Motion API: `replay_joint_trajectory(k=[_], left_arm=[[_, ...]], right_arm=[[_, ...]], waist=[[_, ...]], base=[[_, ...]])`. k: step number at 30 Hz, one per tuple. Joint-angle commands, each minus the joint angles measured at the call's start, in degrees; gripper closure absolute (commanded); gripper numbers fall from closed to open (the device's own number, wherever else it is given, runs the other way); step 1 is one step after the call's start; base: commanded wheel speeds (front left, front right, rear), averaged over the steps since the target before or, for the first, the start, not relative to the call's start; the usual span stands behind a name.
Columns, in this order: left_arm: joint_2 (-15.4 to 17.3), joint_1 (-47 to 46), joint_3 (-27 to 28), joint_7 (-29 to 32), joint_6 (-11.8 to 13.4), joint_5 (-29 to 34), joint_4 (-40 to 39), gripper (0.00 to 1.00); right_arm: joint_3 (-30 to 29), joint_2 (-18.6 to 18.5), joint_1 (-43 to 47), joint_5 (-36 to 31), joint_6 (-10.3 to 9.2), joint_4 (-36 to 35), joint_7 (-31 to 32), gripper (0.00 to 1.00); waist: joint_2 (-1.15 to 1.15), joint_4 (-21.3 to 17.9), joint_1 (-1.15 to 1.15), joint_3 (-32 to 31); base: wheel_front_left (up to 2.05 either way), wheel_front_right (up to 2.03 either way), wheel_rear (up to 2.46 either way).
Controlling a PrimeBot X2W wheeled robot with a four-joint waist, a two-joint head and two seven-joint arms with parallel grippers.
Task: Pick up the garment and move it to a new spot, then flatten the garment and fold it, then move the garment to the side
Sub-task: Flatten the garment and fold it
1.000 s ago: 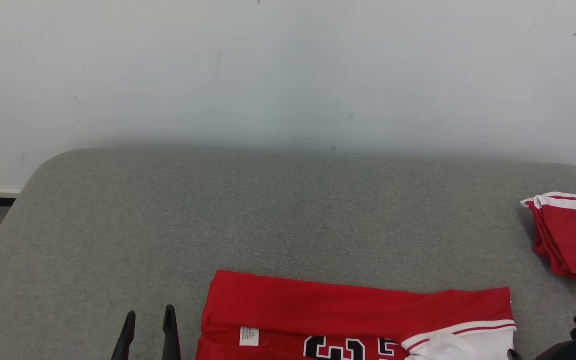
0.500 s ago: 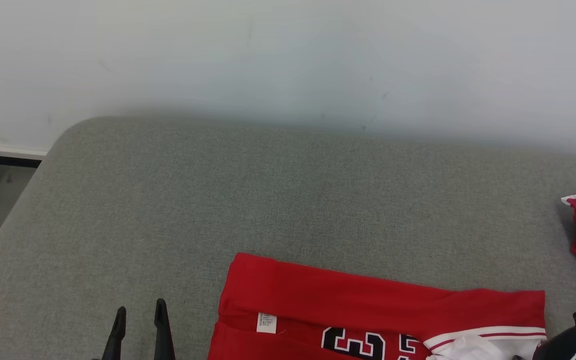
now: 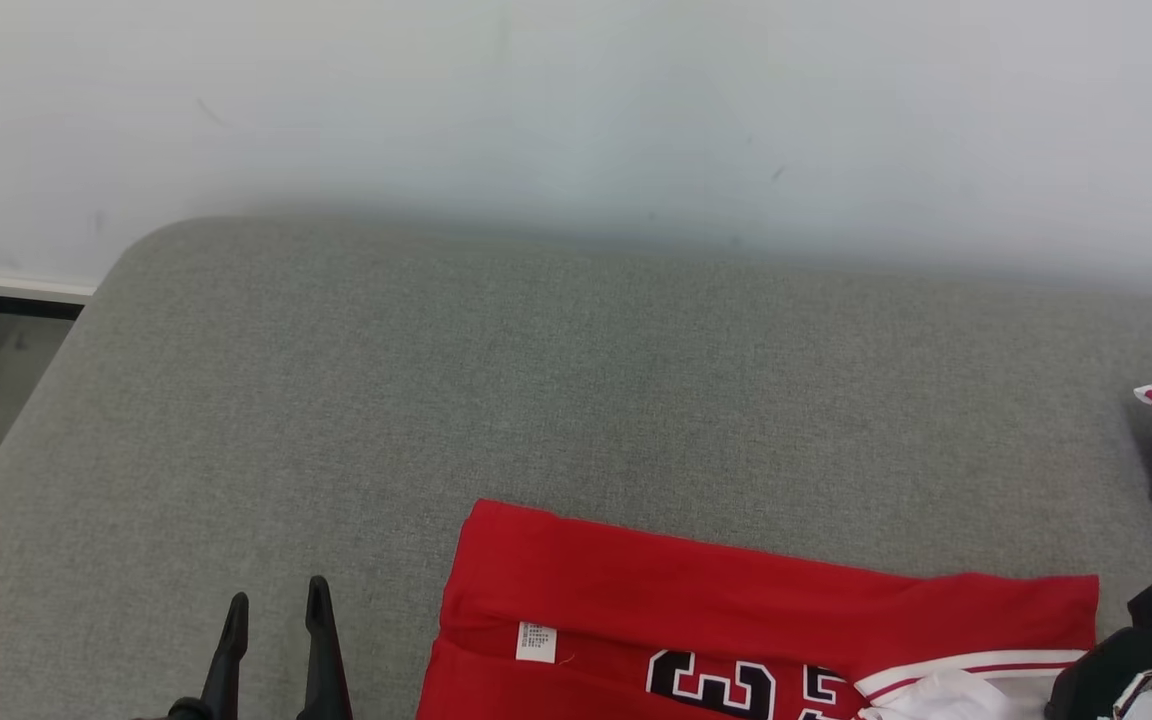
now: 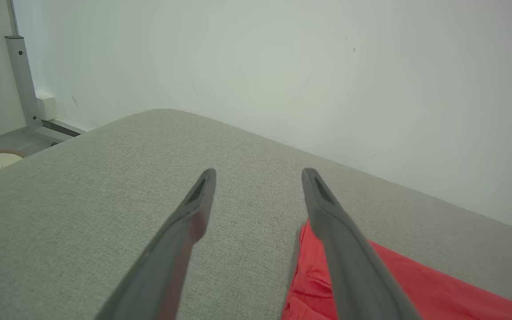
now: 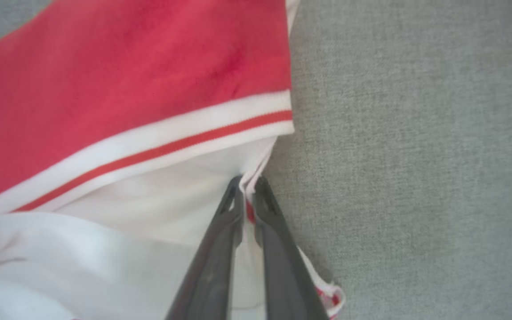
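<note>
Lying flat along the near right of the grey fabric-covered tabletop: red sports jersey with black numerals and white striped trim. Pinching a thin ridge of white fabric at its right edge with the right end effector, fingers nearly together. Hovering wide and empty with the left end effector, just left of the jersey's left edge. Probably light, limp, slightly slick; apt to sag and slip from a shallow pinch. Best taken by doubled hem or corners, both ends together.

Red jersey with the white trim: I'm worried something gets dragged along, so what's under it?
The red jersey with white trim lies on the grey fabric cushion, which shows bare beside it. Anything between its folded layers and the cushion is covered.
</note>
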Motion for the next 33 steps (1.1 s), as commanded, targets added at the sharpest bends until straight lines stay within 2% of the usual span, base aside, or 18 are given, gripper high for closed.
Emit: replay_joint_trajectory(k=[1, 10, 16, 21, 26, 32, 33], left_arm=[[0.15, -0.06, 0.15, 0.0, 0.36, -0.57, 0.19, 0.0], [0.69, 1.13, 0.37, 0.29, 0.74, -0.92, -0.57, 0.0], [0.43, 2.1, 0.59, -0.12, 0.83, -1.18, -0.62, 0.0], [0.2, 2.18, 0.51, -0.41, 0.61, -1.49, -0.21, 0.0], [0.0, 2.24, 0.71, -0.68, 0.1, -1.9, 0.52, 0.0], [-0.28, 1.79, 0.87, -1.08, -0.39, -2.25, 1.58, 0.0], [0.16, 1.36, 0.43, -1.19, -0.47, -1.2, 2.15, 0.0]], right_arm=[[-0.8, 0.2, 0.33, -0.91, -0.17, 1.27, -0.38, 1.0], [-6.88, -0.06, -0.16, -4.49, -0.2, 0.79, -2.75, 1.0], [-11.59, 0.04, 1.41, -7.59, -0.17, -4.46, -1.4, 1.0], [-12.52, 0.5, 2.88, -8.04, -0.16, -9.56, 0.52, 1.0], [-7.46, 1.31, 5.56, -5.7, -0.16, -17.2, 6.23, 1.0], [4.71, 2.28, 7.63, 0.97, -0.15, -27.99, 13.06, 1.0], [9.06, 2.34, 7.88, 2.57, -0.15, -30.11, 14.59, 1.0]], waist=[[0.0, -0.1, -0.01, -0.71], [0.0, -0.8, -0.01, -3.04], [0.0, -1.53, -0.01, -3.88], [0.0, -2.06, -0.01, -4.2], [0.0, -2.8, -0.01, -4.69], [0.0, -3.53, -0.01, -5.03], [0.0, -3.53, -0.01, -5.08]], base=[[0.0, 0.0, 0.0], [0.0, 0.0, 0.0], [0.0, 0.0, 0.0], [0.0, 0.0, 0.0], [0.0, 0.0, 0.0], [0.0, 0.0, 0.0], [0.0, 0.0, 0.0]])
